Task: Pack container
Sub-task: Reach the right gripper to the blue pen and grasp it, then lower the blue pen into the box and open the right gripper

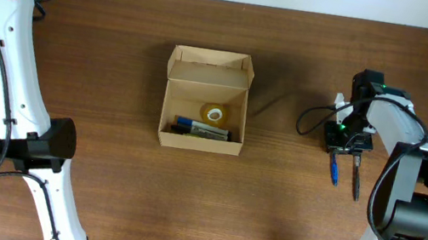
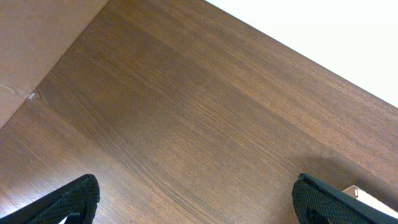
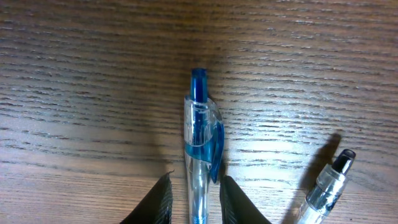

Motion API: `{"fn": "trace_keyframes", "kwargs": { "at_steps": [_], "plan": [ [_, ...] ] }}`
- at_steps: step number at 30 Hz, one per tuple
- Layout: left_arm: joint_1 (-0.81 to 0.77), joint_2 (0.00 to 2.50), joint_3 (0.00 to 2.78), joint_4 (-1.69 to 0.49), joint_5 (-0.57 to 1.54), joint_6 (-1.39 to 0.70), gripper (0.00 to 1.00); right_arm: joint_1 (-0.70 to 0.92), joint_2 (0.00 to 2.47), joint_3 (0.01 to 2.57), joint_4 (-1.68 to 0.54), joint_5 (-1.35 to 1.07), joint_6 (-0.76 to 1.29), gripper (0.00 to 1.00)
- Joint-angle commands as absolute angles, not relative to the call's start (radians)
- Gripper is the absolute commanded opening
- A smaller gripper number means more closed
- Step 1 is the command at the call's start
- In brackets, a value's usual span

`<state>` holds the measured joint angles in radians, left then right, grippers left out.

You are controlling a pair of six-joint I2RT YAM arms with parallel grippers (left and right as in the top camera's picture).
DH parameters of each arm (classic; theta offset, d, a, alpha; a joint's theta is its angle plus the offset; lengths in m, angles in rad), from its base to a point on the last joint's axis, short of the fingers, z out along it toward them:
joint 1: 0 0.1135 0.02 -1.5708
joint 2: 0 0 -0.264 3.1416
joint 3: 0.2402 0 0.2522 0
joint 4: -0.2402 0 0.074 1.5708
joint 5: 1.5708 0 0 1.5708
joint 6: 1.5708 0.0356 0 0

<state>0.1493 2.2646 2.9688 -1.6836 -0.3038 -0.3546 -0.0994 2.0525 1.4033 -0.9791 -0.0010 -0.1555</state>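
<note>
The container point(image 1: 166, 106), a tan cardboard box with its flap lid open at the back, stands at mid table. Inside lie a roll of clear tape point(image 1: 214, 113) and some pens point(image 1: 200, 129). My right gripper point(image 1: 346, 145) is low over the table to the right of the box. In the right wrist view its fingers point(image 3: 194, 194) are narrowly open either side of a blue clear pen point(image 3: 200, 137), which lies on the wood point(image 1: 333, 168). A black-tipped clear pen point(image 3: 328, 186) lies just right of it. My left gripper point(image 2: 196, 194) is wide open and empty at the far left.
A black cable point(image 1: 313, 118) loops beside the right wrist. The left arm's links point(image 1: 25, 146) stand along the table's left side. The table's far edge meets a white wall point(image 2: 323, 37). A tan surface point(image 2: 25, 50) shows at the left wrist view's upper left.
</note>
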Motion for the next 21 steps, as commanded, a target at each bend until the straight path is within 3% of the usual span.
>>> {"fn": "trace_keyframes", "kwargs": {
  "at_steps": [1, 7, 8, 10, 11, 15, 21],
  "plan": [
    [0.154, 2.234, 2.978, -1.684, -0.311, -0.343, 1.00, -0.099, 2.068, 1.374, -0.978, 0.012, -0.148, 0.25],
    [0.154, 2.234, 2.978, -1.684, -0.311, -0.342, 1.00, -0.099, 2.068, 1.298, -0.947, 0.060, -0.148, 0.25],
    [0.154, 2.234, 2.978, -1.684, -0.311, -0.343, 1.00, -0.099, 2.068, 1.289, -0.944, 0.061, -0.148, 0.22],
    [0.154, 2.234, 2.978, -1.684, -0.311, -0.343, 1.00, -0.099, 2.068, 1.278, -0.941, 0.056, -0.145, 0.06],
    [0.154, 2.234, 2.978, -1.684, -0.311, -0.342, 1.00, -0.099, 2.067, 1.279, -0.941, 0.049, -0.132, 0.04],
    [0.154, 2.234, 2.978, -1.684, -0.311, -0.342, 1.00, -0.096, 2.051, 1.330, -0.980, -0.095, -0.134, 0.04],
    [0.154, 2.234, 2.978, -1.684, -0.311, -0.343, 1.00, -0.009, 1.949, 1.605, -1.143, -0.310, -0.212, 0.04]
  ]
}}
